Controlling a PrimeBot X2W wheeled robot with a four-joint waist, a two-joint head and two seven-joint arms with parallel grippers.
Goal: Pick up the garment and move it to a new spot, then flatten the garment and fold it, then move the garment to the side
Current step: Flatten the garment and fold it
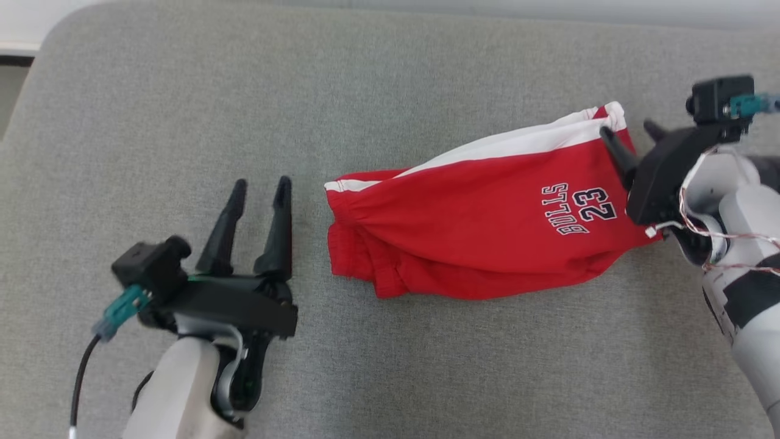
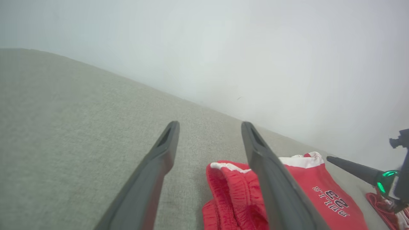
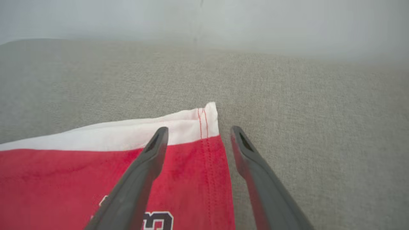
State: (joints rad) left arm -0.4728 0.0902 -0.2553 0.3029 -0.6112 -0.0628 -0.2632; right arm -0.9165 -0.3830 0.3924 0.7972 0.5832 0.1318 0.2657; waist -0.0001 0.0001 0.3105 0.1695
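- Head view: the garment (image 1: 475, 238), red shorts with a white side stripe, lies folded lengthwise on the grey cushion (image 1: 183, 91), right of centre. Its waistband end points towards the left gripper (image 1: 262, 180).
- Left gripper: fingers spread, holding nothing, just beside the waistband and not touching it.
- Right gripper (image 1: 626, 127): also spread, at the leg-hem end. One finger is over the white corner, nothing pinched.
- Left wrist view: the waistband looks bunched and the layers uneven at that end. A finger hides part of it.
- Right wrist view: the hem corner sits between the two fingers, one above fabric, the other above bare cushion. Can't tell if the finger touches the cloth.
- Risk: that finger snags the hem on pulling away and drags the fold open.
- Risk: a top-layer-only pinch for the move aside lets the lower layers trail, and it unfolds. Grab all layers, both ends.
- Risk: dragging across the rough cushion probably rucks it. Lift instead.
- Containers: none involved. The garment lies straight on the cushion.
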